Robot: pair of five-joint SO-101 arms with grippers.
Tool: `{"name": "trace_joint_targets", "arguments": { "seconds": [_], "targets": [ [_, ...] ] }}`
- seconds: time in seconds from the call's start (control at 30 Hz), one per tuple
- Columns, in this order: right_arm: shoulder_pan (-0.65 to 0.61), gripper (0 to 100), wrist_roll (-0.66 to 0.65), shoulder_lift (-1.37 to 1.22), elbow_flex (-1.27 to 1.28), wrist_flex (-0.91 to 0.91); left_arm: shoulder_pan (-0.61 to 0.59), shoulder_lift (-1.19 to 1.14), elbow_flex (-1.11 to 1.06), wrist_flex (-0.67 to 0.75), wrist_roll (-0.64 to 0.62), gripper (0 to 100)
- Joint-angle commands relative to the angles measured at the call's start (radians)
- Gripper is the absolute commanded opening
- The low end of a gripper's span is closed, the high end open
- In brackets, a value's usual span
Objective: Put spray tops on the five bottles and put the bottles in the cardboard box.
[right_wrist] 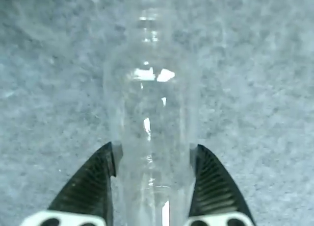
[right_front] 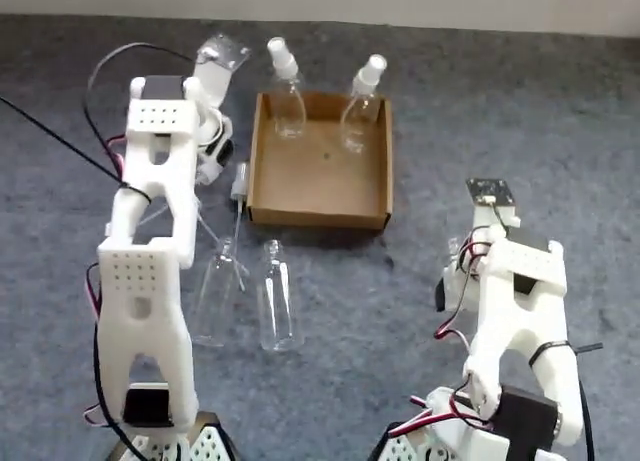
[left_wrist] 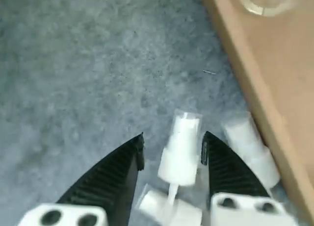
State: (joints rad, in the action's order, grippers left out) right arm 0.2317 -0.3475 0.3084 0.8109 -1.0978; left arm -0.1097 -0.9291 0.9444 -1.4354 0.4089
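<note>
My left gripper (left_wrist: 171,142) is open low over the carpet beside the cardboard box (left_wrist: 274,74), its fingers on either side of a white spray top (left_wrist: 180,150). A second spray top (left_wrist: 250,147) lies against the box wall and a third (left_wrist: 167,211) sits under the gripper. My right gripper (right_wrist: 152,157) is shut on a clear uncapped bottle (right_wrist: 152,98); in the high view it (right_front: 458,266) is to the right of the box. Two capped bottles (right_front: 288,101) (right_front: 362,106) stand in the cardboard box (right_front: 320,216). Two uncapped bottles (right_front: 215,291) (right_front: 275,296) lie on the carpet.
A spray top with its tube (right_front: 240,186) lies by the box's left wall. Grey carpet stretches open between the box and the right arm.
</note>
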Motion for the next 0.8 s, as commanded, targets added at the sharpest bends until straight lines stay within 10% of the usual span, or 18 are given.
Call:
{"name": "trace_joint_targets", "arguments": {
  "seconds": [0.0,0.5,0.77],
  "targets": [
    [0.01,0.5,-0.012,0.004,-0.01,0.016,0.015,-0.082,0.14,-0.012,0.009,17],
    [0.01,1.0,-0.08,0.004,-0.008,0.012,-0.056,-0.176,0.621,-0.338,0.002,0],
    [0.01,1.2,-0.081,0.012,-0.016,0.01,-0.177,0.185,0.2,-0.342,-0.124,0]
  ]
}}
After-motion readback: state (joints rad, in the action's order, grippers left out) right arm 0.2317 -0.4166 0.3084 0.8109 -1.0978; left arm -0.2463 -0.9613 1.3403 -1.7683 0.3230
